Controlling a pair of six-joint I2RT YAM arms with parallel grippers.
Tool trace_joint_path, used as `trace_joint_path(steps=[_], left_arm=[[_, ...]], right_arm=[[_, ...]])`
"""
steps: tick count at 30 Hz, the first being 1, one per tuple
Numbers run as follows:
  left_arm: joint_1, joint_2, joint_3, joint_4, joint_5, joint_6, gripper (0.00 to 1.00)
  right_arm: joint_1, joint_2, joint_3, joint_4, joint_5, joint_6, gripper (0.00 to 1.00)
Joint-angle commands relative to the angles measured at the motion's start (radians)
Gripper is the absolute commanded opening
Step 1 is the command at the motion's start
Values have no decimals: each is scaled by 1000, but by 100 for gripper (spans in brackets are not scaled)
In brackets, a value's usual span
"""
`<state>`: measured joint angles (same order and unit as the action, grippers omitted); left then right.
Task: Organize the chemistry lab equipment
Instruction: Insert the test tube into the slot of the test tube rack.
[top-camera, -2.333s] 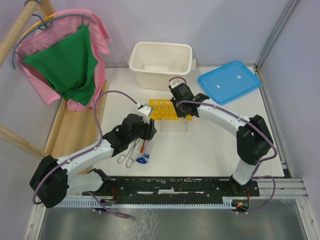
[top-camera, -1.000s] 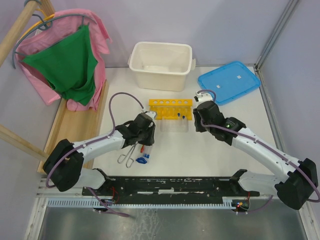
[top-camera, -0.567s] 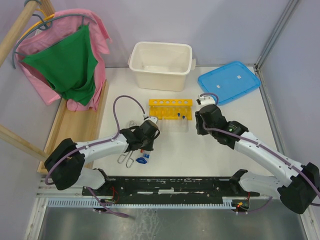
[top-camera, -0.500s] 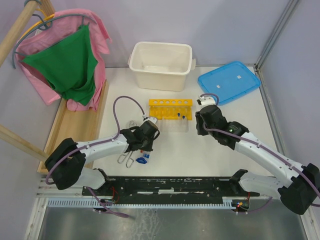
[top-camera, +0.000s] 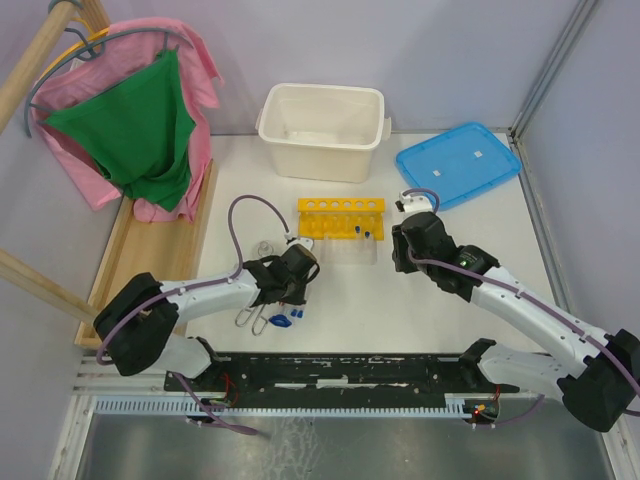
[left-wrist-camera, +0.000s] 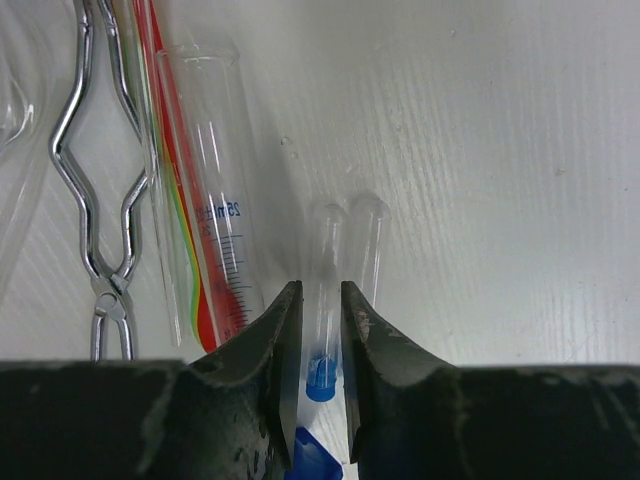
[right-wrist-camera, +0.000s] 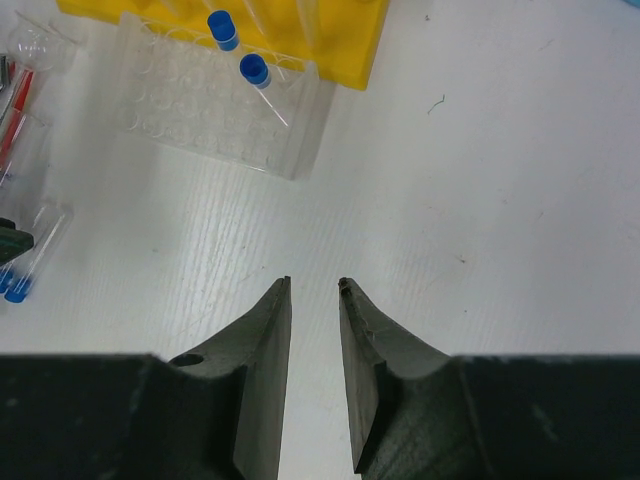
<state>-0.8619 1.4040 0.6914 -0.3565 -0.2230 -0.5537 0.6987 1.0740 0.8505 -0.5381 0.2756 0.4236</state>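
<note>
Two long items lie flat at far left: metal tongs (left-wrist-camera: 108, 292) and a thin red rod (left-wrist-camera: 210, 315) just beside them. The rod runs along a graduated glass tube (left-wrist-camera: 205, 150) lying on its side.

Next right is a pair of small clear tubes (top-camera: 287, 318), flat on the white table (top-camera: 390, 310), side by side, blue caps toward the wrist camera. Left gripper (left-wrist-camera: 321, 290) is down on the left-hand tube (left-wrist-camera: 325, 250). Jaws are narrow and slightly open astride it near the cap, not yet closed on it, with the tube resting on the table. The right-hand tube (left-wrist-camera: 368, 250) sits just outside the right finger.

Centre: yellow rack (top-camera: 340, 213), with a clear well block (right-wrist-camera: 215, 115) touching its near side. Two blue-capped tubes (right-wrist-camera: 222, 28) stand there; can't tell which holes. A small glass flask (right-wrist-camera: 40, 45) lies near the block's left end.

Right gripper (right-wrist-camera: 314, 285) hovers over bare table near the block's right end. Its jaws are a narrow gap apart with nothing between them.

Blue lid (top-camera: 458, 163) is at far right.
</note>
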Motion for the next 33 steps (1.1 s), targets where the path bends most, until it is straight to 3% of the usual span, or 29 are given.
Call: trace_joint_path(steps=[1, 9, 14, 26, 33], left_arm=[[-8, 27, -9, 60, 15, -35, 29], [-8, 99, -19, 111, 37, -38, 27], [-7, 113, -15, 124, 23, -51, 15], [-45, -110, 36, 232, 34, -186, 4], [-157, 28, 125, 313, 58, -216, 4]], right_arm=[[1, -22, -1, 30, 0, 14, 34], [2, -21, -8, 34, -4, 15, 34], [1, -22, -13, 33, 0, 14, 33], [1, -30, -50, 62, -43, 55, 33], [22, -55, -142, 113, -118, 132, 32]])
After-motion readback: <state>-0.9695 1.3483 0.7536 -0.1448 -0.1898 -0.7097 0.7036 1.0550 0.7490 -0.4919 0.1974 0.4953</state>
